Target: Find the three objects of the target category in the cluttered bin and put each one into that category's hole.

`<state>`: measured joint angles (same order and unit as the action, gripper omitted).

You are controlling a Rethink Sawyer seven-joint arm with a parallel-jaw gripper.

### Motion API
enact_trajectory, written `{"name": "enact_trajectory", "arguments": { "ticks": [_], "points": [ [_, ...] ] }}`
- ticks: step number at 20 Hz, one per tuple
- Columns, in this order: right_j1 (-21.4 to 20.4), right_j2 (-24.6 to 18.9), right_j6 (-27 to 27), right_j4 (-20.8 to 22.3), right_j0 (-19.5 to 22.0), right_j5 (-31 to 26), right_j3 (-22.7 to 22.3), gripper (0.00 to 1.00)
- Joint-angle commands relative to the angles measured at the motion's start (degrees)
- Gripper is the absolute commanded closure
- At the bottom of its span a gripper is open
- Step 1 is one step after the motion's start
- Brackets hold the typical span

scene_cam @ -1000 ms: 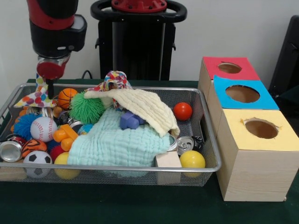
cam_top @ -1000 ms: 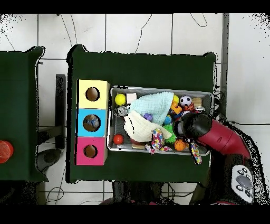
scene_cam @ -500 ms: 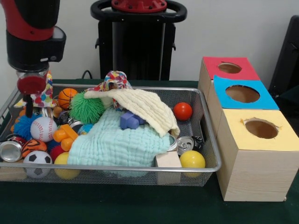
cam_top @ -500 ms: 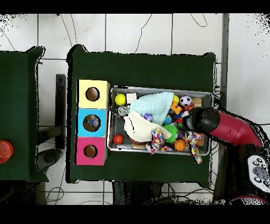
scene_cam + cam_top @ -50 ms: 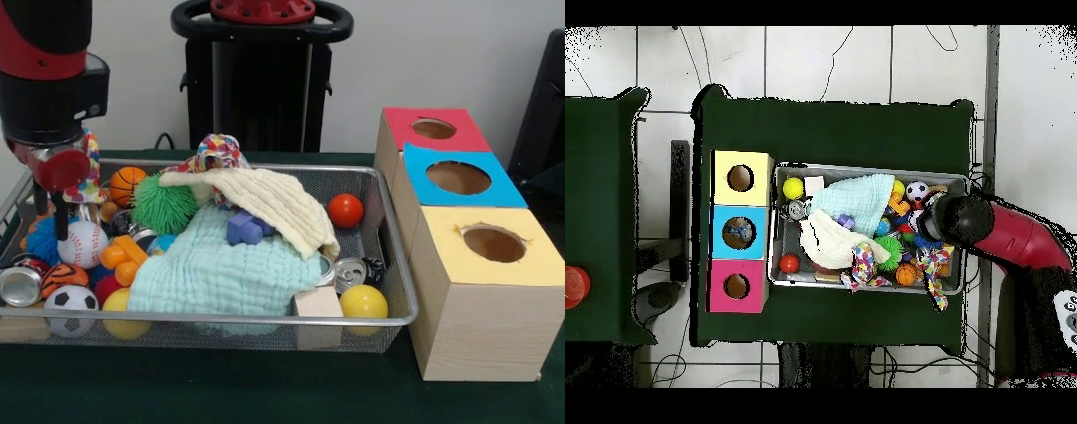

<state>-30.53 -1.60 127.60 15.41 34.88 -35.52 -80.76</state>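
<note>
Hovering low to search the bin (image 5: 388,265) – the end effector (image 5: 60,231), open and empty, hangs just beside the baseball (image 5: 81,244).

One bin (image 5: 388,265), three boxes (image 5: 481,291), three cloths (image 5: 221,269), at least three cans (image 5: 19,284) and about nine balls (image 5: 363,301) are counted.

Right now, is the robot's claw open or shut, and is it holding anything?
Gripper: open, holding nothing; it hangs over the left end of the wire bin, beside the polka-dot cloth.
</note>
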Motion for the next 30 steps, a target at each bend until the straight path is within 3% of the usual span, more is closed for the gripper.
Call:
{"name": "enact_trajectory", "arguments": {
  "ticks": [1,4,9,15,16,18,21,23,26,30],
  "points": [
    [-0.3,-8.6,-10.7,3.7,-0.4,2.0,-2.4,0.0],
    [-0.4,-9.4,-14.1,5.3,0.2,0.3,-2.3,0.0],
    [-0.8,-6.9,-12.9,7.8,-0.9,-1.3,-2.8,0.0],
    [0.3,-6.5,-16.0,14.5,-1.1,0.0,-1.2,0.0],
    [-0.8,-5.5,-14.7,14.0,-1.8,-3.2,-2.3,0.0],
    [-2.0,-5.9,-15.3,14.4,-1.6,-5.0,-3.9,0.0],
    [-0.4,-7.4,-17.0,16.0,-0.2,-3.8,-4.1,0.0],
    [-0.2,-9.4,-23.0,18.5,1.2,-3.7,-4.5,0.0],
    [0.5,-11.1,-25.6,20.2,2.9,-2.7,-5.5,0.0],
    [2.0,-12.1,-25.0,20.6,3.2,-4.6,-4.6,0.0]
  ]
}}
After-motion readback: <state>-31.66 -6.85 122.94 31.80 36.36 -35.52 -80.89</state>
